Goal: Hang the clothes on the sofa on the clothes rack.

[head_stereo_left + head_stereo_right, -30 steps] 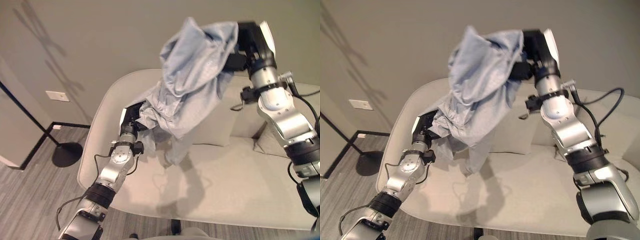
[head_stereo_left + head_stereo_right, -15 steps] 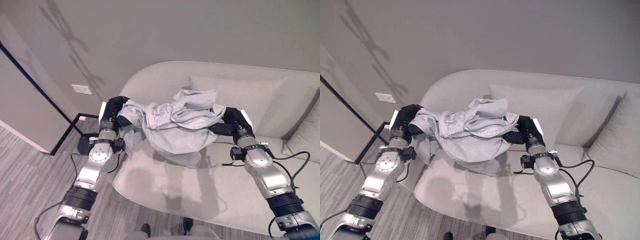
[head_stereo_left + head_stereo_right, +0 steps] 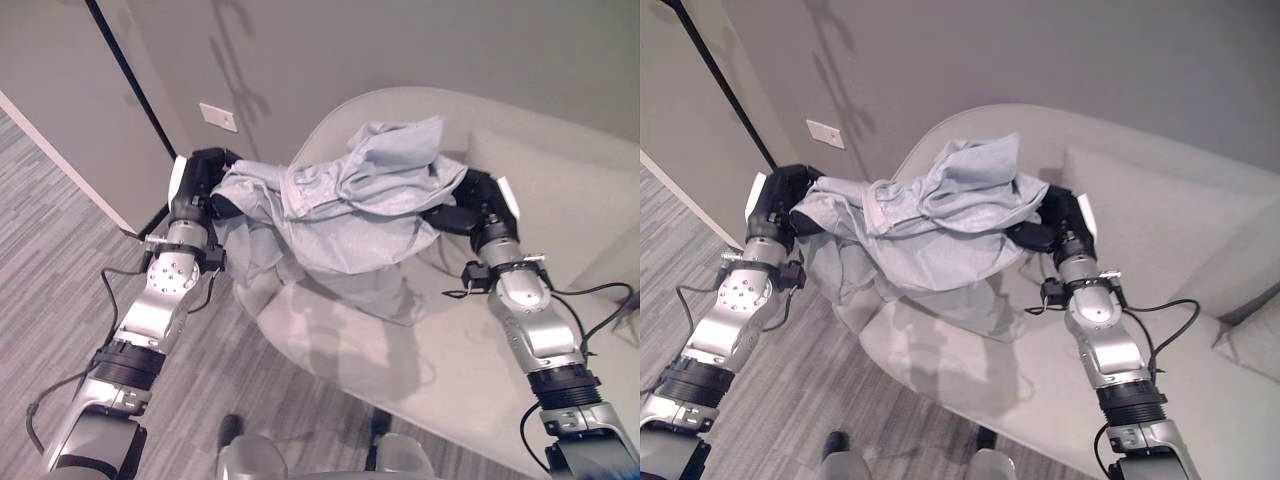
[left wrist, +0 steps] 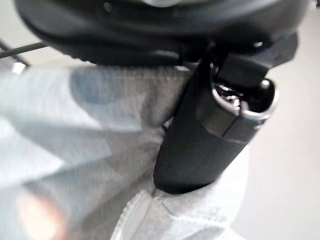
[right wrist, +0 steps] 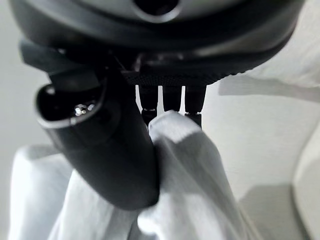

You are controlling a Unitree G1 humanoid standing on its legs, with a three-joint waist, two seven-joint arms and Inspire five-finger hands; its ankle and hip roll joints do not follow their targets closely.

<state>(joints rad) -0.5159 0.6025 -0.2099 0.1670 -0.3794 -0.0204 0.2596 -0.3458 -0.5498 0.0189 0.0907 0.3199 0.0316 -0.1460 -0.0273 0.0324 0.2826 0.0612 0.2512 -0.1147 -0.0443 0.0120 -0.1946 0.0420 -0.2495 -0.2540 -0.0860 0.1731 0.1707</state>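
The crumpled pale blue cotton shirt (image 3: pixel 345 205) hangs in the air between the two hands, above the left end of the light grey curved fabric sofa (image 3: pixel 470 350). The left hand (image 3: pixel 200 185) pinches one edge of the shirt with thumb and fingers. The right hand (image 3: pixel 475 200) pinches the opposite edge in the same way. A thin black metal pole (image 3: pixel 130 75) stands near the wall.

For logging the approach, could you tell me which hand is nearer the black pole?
Left. The left hand grips the shirt just beside the black pole; the right hand holds its other end over the sofa.
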